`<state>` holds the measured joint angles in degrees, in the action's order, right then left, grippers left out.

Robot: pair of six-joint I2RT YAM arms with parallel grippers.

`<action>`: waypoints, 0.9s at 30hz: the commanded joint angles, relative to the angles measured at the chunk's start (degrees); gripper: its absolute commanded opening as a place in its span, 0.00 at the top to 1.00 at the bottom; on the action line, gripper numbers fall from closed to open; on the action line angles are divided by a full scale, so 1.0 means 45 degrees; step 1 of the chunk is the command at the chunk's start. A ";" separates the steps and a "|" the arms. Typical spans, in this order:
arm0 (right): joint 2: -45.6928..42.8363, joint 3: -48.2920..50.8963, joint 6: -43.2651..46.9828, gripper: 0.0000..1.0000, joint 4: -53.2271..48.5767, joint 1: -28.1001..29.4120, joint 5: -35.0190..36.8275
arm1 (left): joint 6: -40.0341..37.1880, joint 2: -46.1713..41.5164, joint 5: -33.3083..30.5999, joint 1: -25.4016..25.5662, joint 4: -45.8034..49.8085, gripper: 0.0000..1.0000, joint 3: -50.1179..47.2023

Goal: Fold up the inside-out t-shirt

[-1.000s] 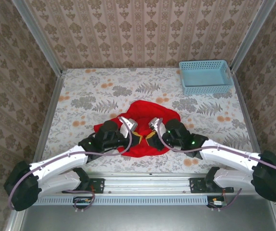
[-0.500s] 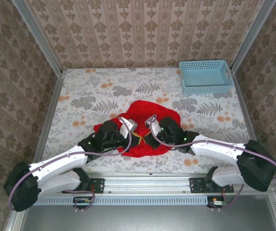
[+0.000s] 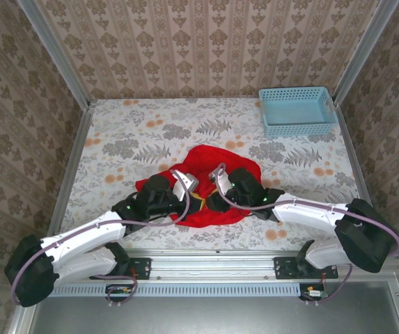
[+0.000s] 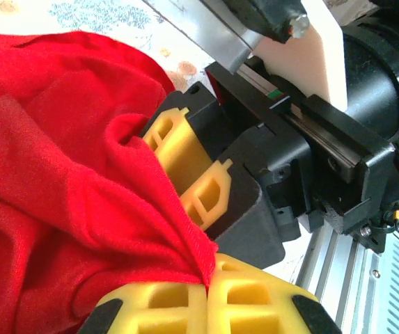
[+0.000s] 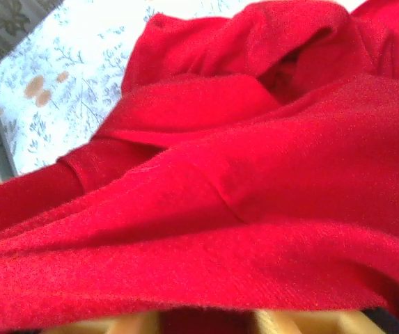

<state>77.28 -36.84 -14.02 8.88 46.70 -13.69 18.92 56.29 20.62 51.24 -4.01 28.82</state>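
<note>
1. Table [image 3: 115, 132]: bare at left, far side and right of centre; open passage.
2. Red t-shirt [image 3: 206, 158]: crumpled heap, near centre.
3. Light-blue basket [image 3: 298, 111]: occupies far right corner.

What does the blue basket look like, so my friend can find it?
Start at the flowery table, then go to its far right corner. The light-blue basket sits there, rectangular and the only blue thing, well away from the crumpled red t-shirt near the front.

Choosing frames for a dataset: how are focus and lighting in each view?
Top external: evenly lit, sharp, red t-shirt saturated. Left wrist: yellow fingers and the shirt's weave crisp. Right wrist: shirt very close, soft focus; table pale, washed out.
</note>
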 commanded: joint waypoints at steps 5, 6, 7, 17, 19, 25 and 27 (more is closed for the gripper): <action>0.0286 0.0040 0.1165 0.58 0.1049 0.1031 0.0183 | -0.0223 0.0026 0.0190 -0.0096 -0.0378 1.00 0.0139; 0.0340 0.0042 0.1179 0.58 0.1295 0.1073 0.0206 | -0.0210 0.0048 0.0202 -0.0097 -0.0378 1.00 0.0139; 0.0394 0.0018 0.1146 0.59 0.1574 0.1139 0.0285 | -0.0198 0.0050 0.0203 -0.0096 -0.0378 1.00 0.0139; 0.0649 -0.0099 0.0014 1.00 0.0700 0.1013 0.4712 | -0.0132 -0.0789 -0.1955 -0.0177 0.0561 0.92 -0.0182; -0.0313 0.0503 -0.0181 1.00 0.1071 0.0957 0.4623 | -0.0034 -0.0865 -0.2414 -0.0252 0.0732 0.91 -0.0284; -0.1461 0.1403 -0.0913 1.00 0.1562 0.0929 0.3983 | 0.0476 -0.0886 -0.3323 -0.0687 0.0679 0.83 -0.0642; -0.1557 0.1586 -0.1036 1.00 0.1618 0.0931 0.3994 | 0.0548 -0.0878 -0.3390 -0.0742 0.0669 0.78 -0.0682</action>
<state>71.37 -31.24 -16.19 14.46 51.16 3.07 20.34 53.08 7.90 48.42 -1.72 26.35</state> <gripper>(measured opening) 0.064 0.205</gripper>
